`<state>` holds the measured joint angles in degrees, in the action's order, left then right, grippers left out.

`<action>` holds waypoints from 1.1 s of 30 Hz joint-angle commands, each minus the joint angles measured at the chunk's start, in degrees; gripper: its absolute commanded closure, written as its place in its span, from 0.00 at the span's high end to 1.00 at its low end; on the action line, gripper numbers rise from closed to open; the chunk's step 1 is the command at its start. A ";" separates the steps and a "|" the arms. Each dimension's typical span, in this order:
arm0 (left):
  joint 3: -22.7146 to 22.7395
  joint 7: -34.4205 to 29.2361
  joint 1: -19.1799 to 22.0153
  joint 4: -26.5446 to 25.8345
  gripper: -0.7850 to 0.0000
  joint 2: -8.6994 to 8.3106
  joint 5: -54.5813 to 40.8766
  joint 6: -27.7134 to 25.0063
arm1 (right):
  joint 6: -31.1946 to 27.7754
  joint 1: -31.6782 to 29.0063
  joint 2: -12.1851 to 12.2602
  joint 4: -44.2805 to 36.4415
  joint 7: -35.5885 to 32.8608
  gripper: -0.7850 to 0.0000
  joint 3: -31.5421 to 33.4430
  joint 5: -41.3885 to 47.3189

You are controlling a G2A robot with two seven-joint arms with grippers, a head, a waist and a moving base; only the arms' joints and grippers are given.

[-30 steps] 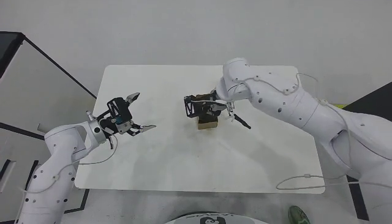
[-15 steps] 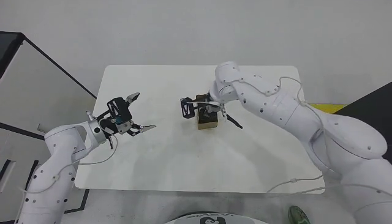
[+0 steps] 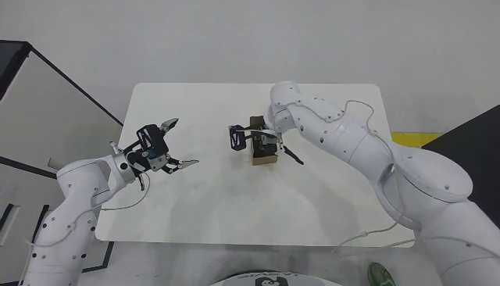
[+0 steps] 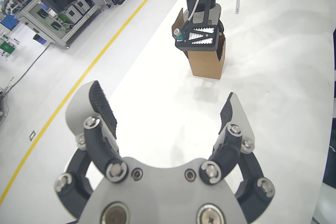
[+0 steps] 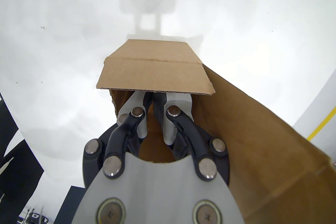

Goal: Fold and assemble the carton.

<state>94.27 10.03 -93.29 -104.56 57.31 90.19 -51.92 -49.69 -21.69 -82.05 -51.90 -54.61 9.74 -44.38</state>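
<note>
Top view: right arm is swinging approx. toward 9 o'clock, elbow & forearm drawing in closer over the desk. Right fingers, closed inside the carton, are edging slightly toward 9 o'clock w/ the wrist.

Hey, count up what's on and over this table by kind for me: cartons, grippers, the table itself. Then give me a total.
carton: 1
grippers: 2, the left gripper and the right gripper
table: 1
Total: 4
</note>
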 commanded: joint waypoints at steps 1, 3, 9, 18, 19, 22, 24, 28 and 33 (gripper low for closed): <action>0.00 0.00 0.00 0.00 1.00 0.00 0.00 0.00 | -0.03 0.09 -0.02 0.04 0.03 0.00 0.00 0.00; 0.00 0.00 0.00 0.00 1.00 0.00 0.00 0.00 | -0.03 0.09 -0.02 0.04 0.03 0.00 0.00 0.00; 0.00 0.00 0.00 0.00 1.00 0.00 0.00 0.00 | 0.71 -0.85 0.15 -0.40 1.34 0.00 0.01 -1.34; 0.00 0.00 0.00 0.00 1.00 0.00 0.00 0.00 | 0.30 -2.00 1.03 -1.07 1.31 0.00 1.05 -1.86; 0.00 0.00 0.00 0.00 1.00 0.00 0.00 0.00 | 0.38 -2.08 1.08 -1.21 1.17 0.00 1.18 -1.82; 0.00 0.00 0.00 0.00 1.00 0.00 0.00 0.00 | 0.66 -2.29 1.22 -1.65 0.76 0.00 1.49 -1.93; 0.00 0.00 0.00 0.00 1.00 0.00 0.00 0.00 | 0.85 -2.45 1.28 -1.83 0.41 0.00 1.65 -1.98; 0.00 0.00 0.00 0.00 1.00 0.00 0.00 0.00 | 1.10 -2.77 1.18 -1.91 -0.31 0.00 1.76 -2.21; 0.00 0.00 0.00 0.00 1.00 0.00 0.00 0.00 | 1.88 -3.04 0.78 -1.44 -0.85 0.00 1.85 -2.69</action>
<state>94.27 10.03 -93.29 -104.56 57.31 90.19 -51.92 -47.98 -24.70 -81.20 -53.44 -55.41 11.59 -46.94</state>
